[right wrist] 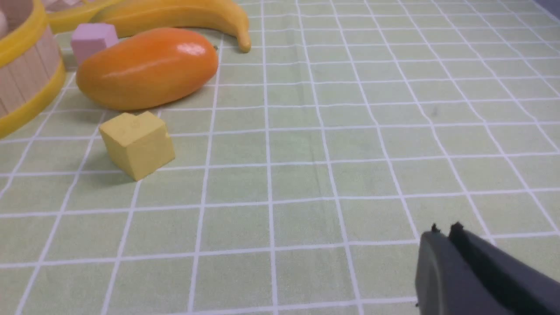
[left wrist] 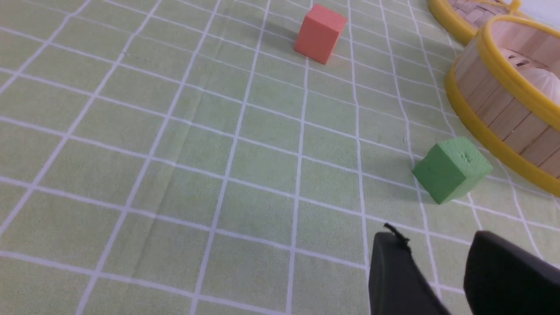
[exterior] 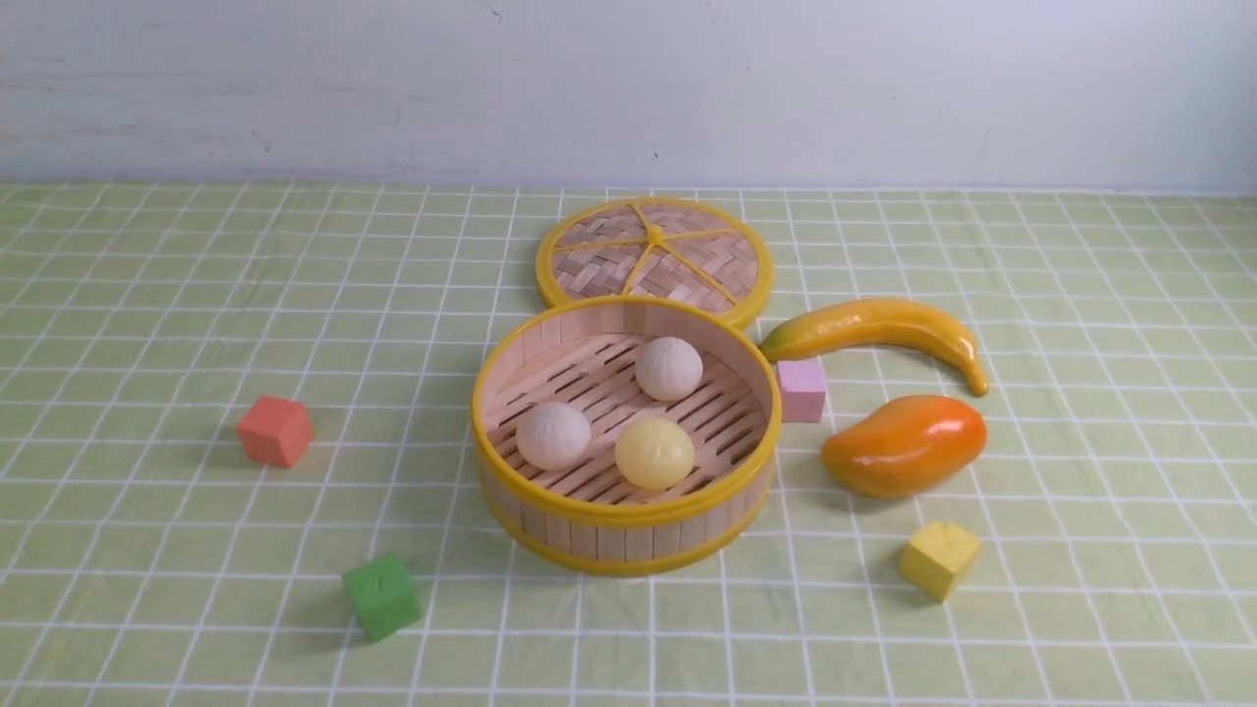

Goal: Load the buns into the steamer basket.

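All three buns (exterior: 628, 417) sit inside the steamer basket (exterior: 511, 378) at the table's centre; the job looks finished. The left gripper (left wrist: 437, 258) hangs empty, jaws parted; the right gripper (right wrist: 446, 236) is nearly closed, holding nothing.

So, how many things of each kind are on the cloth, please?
Buns: 3, two white, one yellow
Cubes: 4
Fruit: 2, banana, mango
Steamer basket: 1
Lid: 1
Total: 11
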You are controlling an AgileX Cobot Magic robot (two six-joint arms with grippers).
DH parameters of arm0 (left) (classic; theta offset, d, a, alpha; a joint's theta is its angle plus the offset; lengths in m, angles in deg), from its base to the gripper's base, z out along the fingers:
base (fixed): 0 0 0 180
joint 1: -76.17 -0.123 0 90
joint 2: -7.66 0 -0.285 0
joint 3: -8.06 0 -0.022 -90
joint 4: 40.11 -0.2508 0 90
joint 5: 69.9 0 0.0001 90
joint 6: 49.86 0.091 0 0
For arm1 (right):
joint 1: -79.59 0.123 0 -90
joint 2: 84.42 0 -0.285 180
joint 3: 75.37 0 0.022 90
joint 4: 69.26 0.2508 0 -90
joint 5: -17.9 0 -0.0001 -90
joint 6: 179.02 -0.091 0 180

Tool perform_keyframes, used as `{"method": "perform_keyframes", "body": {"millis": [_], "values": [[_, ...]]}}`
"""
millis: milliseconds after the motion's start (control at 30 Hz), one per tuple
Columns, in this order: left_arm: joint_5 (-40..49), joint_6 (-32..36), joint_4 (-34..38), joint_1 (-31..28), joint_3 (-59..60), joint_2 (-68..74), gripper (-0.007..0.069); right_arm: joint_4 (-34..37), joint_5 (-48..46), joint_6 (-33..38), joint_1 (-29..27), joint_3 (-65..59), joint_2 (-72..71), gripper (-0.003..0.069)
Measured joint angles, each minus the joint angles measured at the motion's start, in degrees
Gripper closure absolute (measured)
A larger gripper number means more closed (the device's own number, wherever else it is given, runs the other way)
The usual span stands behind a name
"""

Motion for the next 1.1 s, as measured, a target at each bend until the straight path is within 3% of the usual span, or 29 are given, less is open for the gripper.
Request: {"method": "perform_keyframes", "body": {"millis": [167, 1100], "values": [[0.0, 0.0, 0.0, 0.0, 0.0, 0.0, 0.0386, -2.01, 0.0, -2.88, 0.0, 0.0, 0.0, 0.0622], [0.0, 0.0, 0.0, 0.0, 0.0, 0.0, 0.0386, -2.25, 0.1, -3.29, 0.0, 0.0, 0.0, 0.0585]]}}
